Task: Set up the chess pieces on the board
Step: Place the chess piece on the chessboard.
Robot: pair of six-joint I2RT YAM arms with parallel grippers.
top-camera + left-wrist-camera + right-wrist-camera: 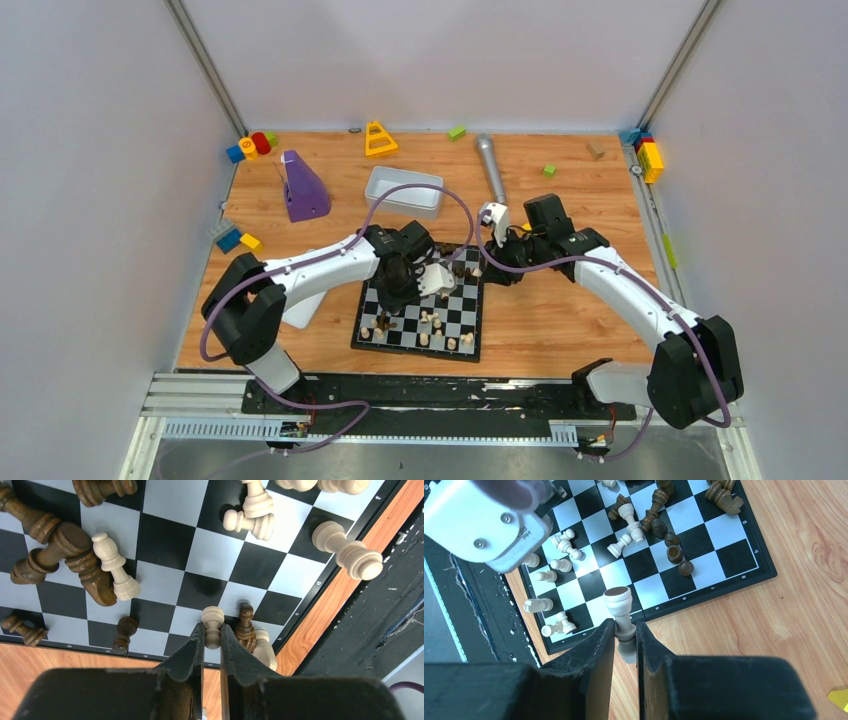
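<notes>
Left hand (212, 630), right hand (625, 627), one pale chess piece (213, 615) apiece; one board (735, 557)

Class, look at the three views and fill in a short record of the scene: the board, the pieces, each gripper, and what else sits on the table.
board: checkered chessboard, flat on the wooden table
chess pieces: pale and dark mixed, many toppled, not in ranks
left gripper: shut on a pale pawn near the board's edge
right gripper: shut on a pale piece
other: white tray, purple object, toy blocks at the far corners
</notes>
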